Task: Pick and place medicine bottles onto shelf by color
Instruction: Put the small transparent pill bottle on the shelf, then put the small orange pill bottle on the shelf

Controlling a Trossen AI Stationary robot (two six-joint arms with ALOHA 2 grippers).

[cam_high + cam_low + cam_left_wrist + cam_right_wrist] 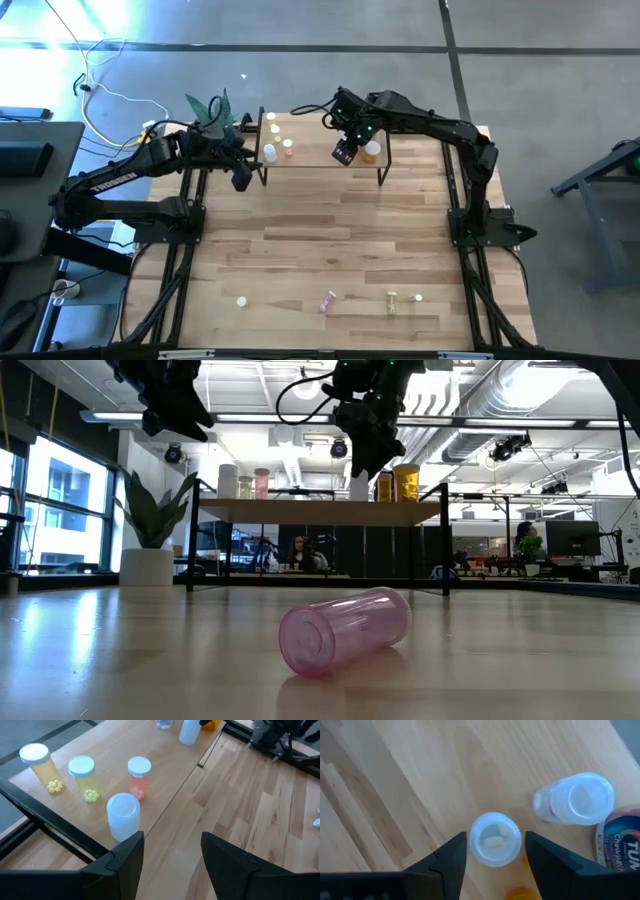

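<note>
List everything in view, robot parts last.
shelf: one, light wood on black legs, table's far side
left-end bottles: four, two yellow, one pink, one white, on shelf
right-end bottles: at least four, white, orange, labelled, on shelf
near-edge bottles: two, pink lying, yellow-green, plus two loose white caps, on table
plant: one, green, white pot, beside shelf
person: at least one, behind table
left gripper: open, empty, shelf's left end
right gripper: open, straddling white-capped bottle
</note>
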